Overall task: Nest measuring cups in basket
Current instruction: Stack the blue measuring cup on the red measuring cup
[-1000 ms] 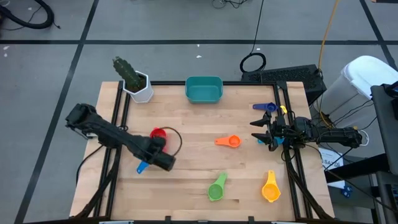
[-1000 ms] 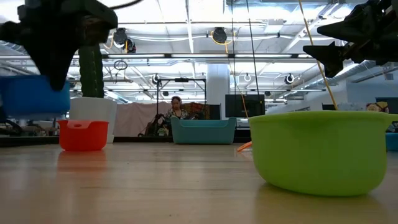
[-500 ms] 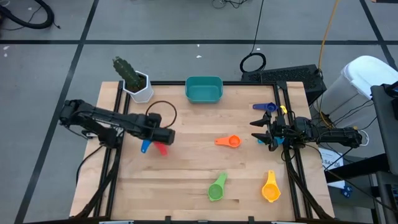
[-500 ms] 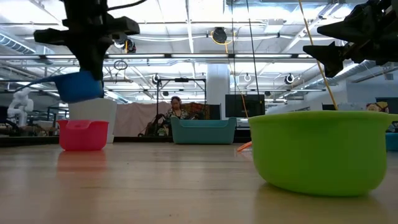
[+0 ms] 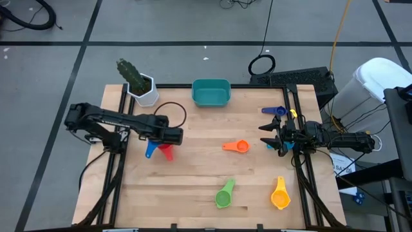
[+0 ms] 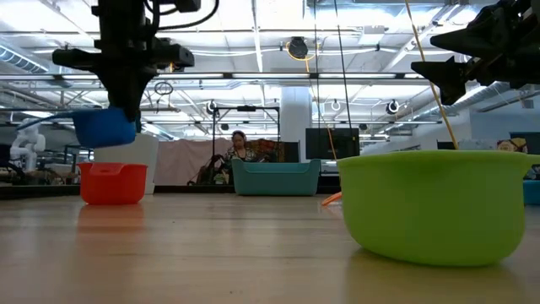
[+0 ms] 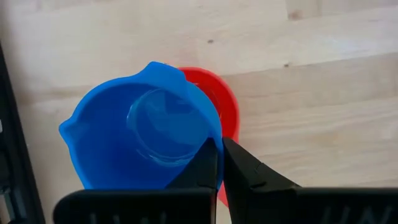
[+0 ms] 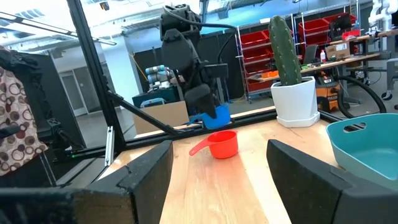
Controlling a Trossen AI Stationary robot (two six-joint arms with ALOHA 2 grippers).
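My left gripper (image 5: 168,137) is shut on a blue measuring cup (image 7: 140,140) and hovers over the red cup (image 6: 112,182), which stands on its base on the table. Only the red cup's near part (image 5: 167,153) shows under the gripper from above. The teal basket (image 5: 211,92) stands at the far edge. Orange (image 5: 237,146), green (image 5: 224,195), yellow (image 5: 280,195) and dark blue (image 5: 273,111) cups lie on the table. My right gripper (image 5: 267,135) is open and waits above the table's right side. My left gripper pinches the blue cup between its two fingers (image 7: 239,171) at the side of its rim (image 7: 208,138); its handle sticks out toward the near left. The fingers come from above, pointing down. The cup hangs upright, mouth up and lifted clear (image 6: 103,127), just above the red cup and a little to its left.
A white pot with a cactus (image 5: 143,89) stands at the far left corner, close to the left arm. A black cable loop (image 5: 170,115) trails from the left wrist. A light blue cup (image 5: 290,147) lies beneath the right arm. Bare wood lies between the red cup and the basket.
My left gripper, shut on the blue cup throughout, has carried it from the near left part of the table toward the far edge until it stands over the red cup, then sunk a little. The red cup has stayed in place.
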